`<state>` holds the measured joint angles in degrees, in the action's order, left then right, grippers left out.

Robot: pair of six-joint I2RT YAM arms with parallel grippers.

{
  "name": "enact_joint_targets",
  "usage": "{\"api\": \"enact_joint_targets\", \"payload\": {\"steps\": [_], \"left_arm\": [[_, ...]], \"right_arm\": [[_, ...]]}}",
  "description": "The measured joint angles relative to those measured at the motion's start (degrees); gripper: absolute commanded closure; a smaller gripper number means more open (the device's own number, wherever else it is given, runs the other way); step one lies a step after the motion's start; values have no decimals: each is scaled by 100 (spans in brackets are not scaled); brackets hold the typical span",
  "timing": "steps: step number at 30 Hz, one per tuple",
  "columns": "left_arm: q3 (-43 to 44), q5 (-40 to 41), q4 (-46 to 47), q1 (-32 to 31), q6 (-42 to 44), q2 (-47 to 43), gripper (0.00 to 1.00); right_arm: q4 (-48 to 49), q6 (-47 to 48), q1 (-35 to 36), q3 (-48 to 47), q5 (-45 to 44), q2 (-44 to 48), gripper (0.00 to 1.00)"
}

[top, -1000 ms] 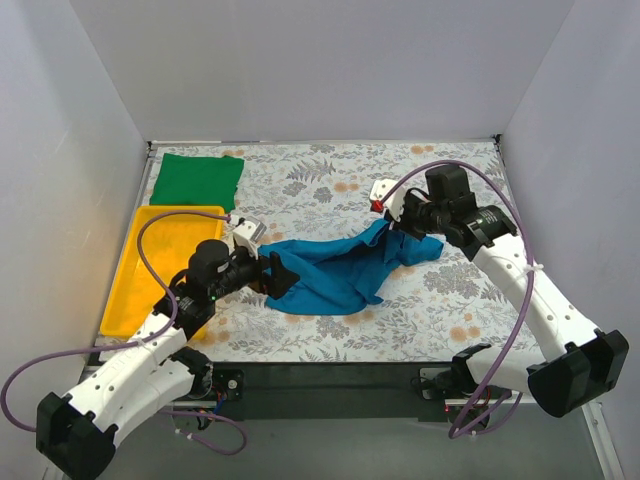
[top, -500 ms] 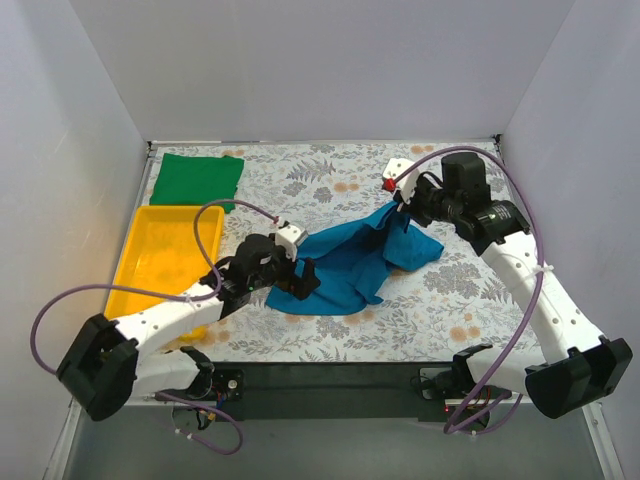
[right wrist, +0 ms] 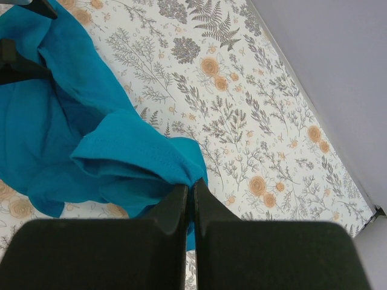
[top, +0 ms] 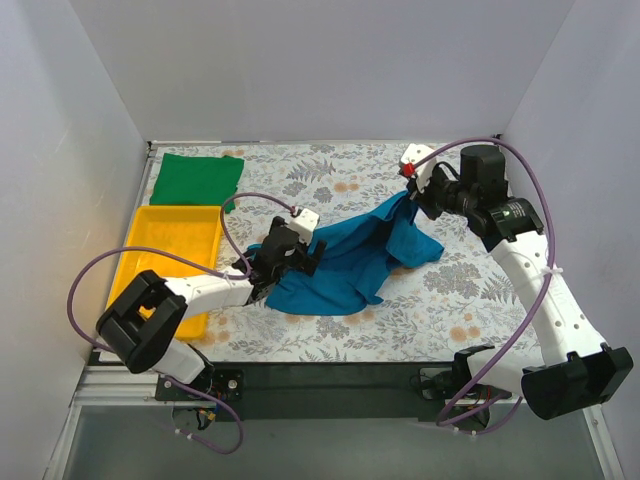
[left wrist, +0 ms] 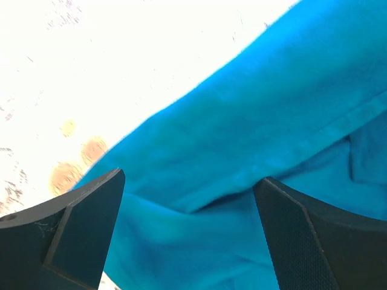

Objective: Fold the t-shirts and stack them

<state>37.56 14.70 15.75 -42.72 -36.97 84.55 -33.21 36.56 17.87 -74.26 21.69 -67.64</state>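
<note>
Plain pale grey walls [top: 320, 70] on three sides of a floral-patterned table [top: 450, 320], under even light.

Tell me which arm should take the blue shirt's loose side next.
Left. The left end effector stands open over the loose side of the teal-blue t-shirt, while the right end effector is shut on its lifted far corner.
</note>
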Motion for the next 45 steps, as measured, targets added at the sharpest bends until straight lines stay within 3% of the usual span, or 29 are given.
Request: {"api": "enact_joint_targets", "payload": {"steps": [14, 18, 19, 22, 24, 29, 33, 38, 45], "left_arm": [[367, -540, 334, -22, 365, 503, 22], [385, -778, 354, -22, 411, 525, 44], [435, -809, 341, -22, 433, 575, 60], [680, -817, 271, -22, 470, 855, 88], [815, -748, 225, -22, 501, 1032, 100], [892, -345, 103, -26, 590, 1088, 100], [892, -39, -61, -26, 739, 599, 100], [920, 81, -205, -26, 933, -1036, 100], [1539, -197, -380, -26, 979, -2789, 100]], "right_arm": [[20, -173, -396, 0, 262, 81, 99], [26, -188, -448, 2, 297, 101, 99], [26, -190, -463, 2, 310, 103, 99], [26, -192, -485, 2, 354, 114, 99], [28, -195, -496, 11, 385, 127, 99], [35, -199, -516, 92, 398, 225, 99], [24, -190, -546, 105, 354, 350, 99], [-37, -136, -577, -9, 258, 531, 99], [-350, 120, -588, -951, 245, 605, 99]]}}
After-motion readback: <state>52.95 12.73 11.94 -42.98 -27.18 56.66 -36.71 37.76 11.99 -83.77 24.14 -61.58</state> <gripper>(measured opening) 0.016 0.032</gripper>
